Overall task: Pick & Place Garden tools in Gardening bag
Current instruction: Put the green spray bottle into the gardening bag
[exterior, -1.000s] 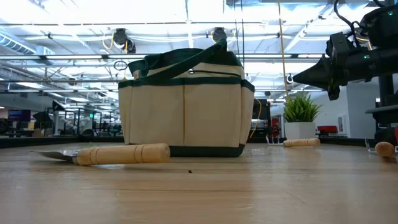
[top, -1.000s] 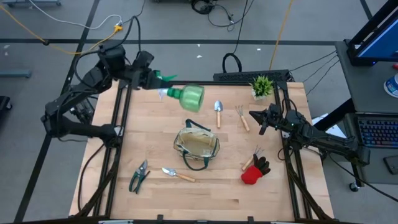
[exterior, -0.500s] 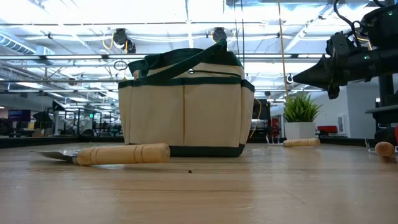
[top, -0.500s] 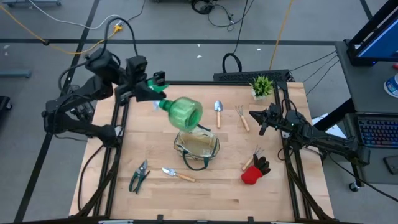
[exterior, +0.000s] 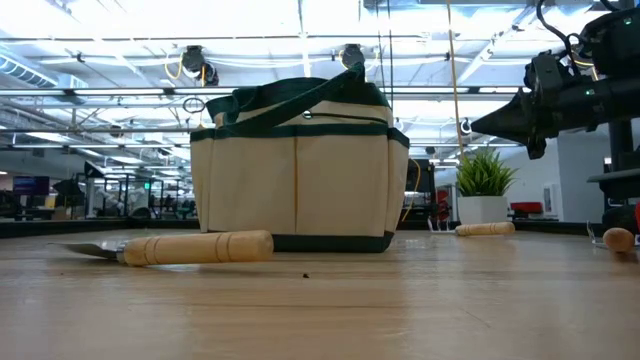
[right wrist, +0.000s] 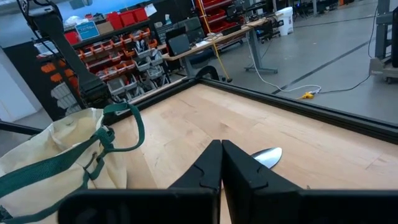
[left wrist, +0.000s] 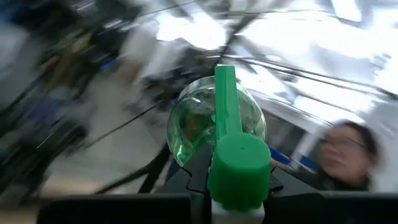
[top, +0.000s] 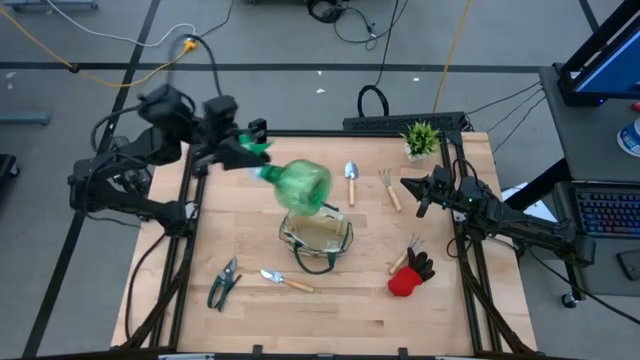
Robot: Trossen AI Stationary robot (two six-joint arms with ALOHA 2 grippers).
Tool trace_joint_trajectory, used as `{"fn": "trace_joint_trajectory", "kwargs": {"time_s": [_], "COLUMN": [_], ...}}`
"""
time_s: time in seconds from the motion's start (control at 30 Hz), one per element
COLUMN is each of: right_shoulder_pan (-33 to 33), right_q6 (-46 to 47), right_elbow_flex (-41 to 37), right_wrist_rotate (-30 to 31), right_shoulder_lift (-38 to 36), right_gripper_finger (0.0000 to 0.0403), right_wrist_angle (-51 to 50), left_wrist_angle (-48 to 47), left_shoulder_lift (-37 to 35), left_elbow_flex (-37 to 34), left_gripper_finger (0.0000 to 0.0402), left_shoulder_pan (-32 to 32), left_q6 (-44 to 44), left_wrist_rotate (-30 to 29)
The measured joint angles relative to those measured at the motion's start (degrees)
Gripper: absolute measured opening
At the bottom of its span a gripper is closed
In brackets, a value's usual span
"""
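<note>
Front edge of bench: green-handled pruners (top: 223,284) and one wooden-handled trowel (top: 284,280) lie flat near the left front; the red-and-black glove (top: 409,276) lies toward the right front.
Bench (top: 250,330): pale wood, carrying everything.
Middle: the gardening bag (top: 316,236) stands upright with its mouth open to the top — nothing can be seen inside it.
Left tool (top: 252,152): raised above the bench behind and to the left of the bag, clamped on the neck of the green spray bottle (top: 300,184), just under its green cap.
Bottle's long axis: tipped out from the tool toward the bag, its round body leading and hanging over the bag's rear-left rim.
The deciding relation: the bag's mouth lies below and a little forward-right of the bottle's body — judged, the bottle must come further over the opening and go down base first.
Right tool (top: 421,201): fingers together, empty, waiting near the right edge of the bench.
Far side: a second trowel (top: 351,180) and the hand fork (top: 389,187) lie lengthwise behind the bag; a potted plant (top: 421,139) stands at the back right corner.
</note>
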Motion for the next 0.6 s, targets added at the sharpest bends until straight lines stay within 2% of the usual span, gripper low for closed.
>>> {"fn": "trace_joint_trajectory", "kwargs": {"time_s": [0.27, 0.6], "right_shoulder_pan": [0.0, 0.01], "right_q6": [2.15, 4.49], "right_elbow_flex": [0.0, 0.0], "right_wrist_rotate": [0.22, -0.22], "right_shoulder_lift": [0.0, -0.02], "right_gripper_finger": [0.0, 0.0], "right_wrist_angle": [1.36, 9.98], "left_wrist_angle": [-28.28, -43.54], "left_shoulder_lift": [2.33, 6.89], "left_elbow_flex": [-0.06, -0.07], "left_gripper_finger": [0.0046, 0.0046], "left_shoulder_pan": [0.02, 0.02], "left_q6": [-1.17, 1.35], "left_wrist_rotate": [-15.48, -26.2]}}
